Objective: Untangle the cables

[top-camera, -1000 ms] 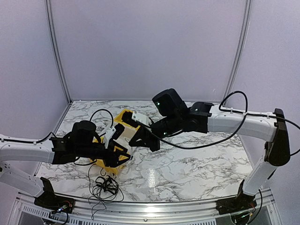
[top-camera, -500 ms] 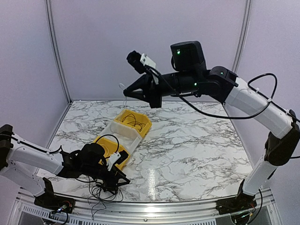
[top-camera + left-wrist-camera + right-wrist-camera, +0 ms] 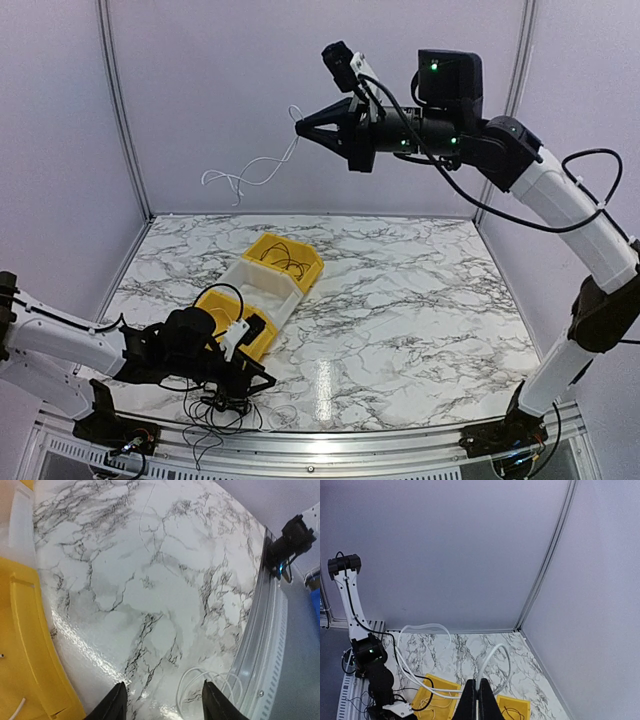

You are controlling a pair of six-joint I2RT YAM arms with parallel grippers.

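My right gripper is raised high above the table's back. It is shut on a white cable that hangs free in the air to its left. In the right wrist view the shut gripper pinches that white cable, which loops away over the table. A tangle of thin black cables lies at the table's near left edge. My left gripper is low beside it, open and empty. In the left wrist view the open gripper has thin white cable loops lying between its fingertips.
Two yellow bins with a white bin between them stand left of centre. The far yellow bin holds thin black cable. A yellow bin wall is close on my left gripper's left. The table's metal front rail is close on its right.
My right gripper has risen and moved right with the white cable, which now swings free in the air. My left arm has moved down low by the black tangle.
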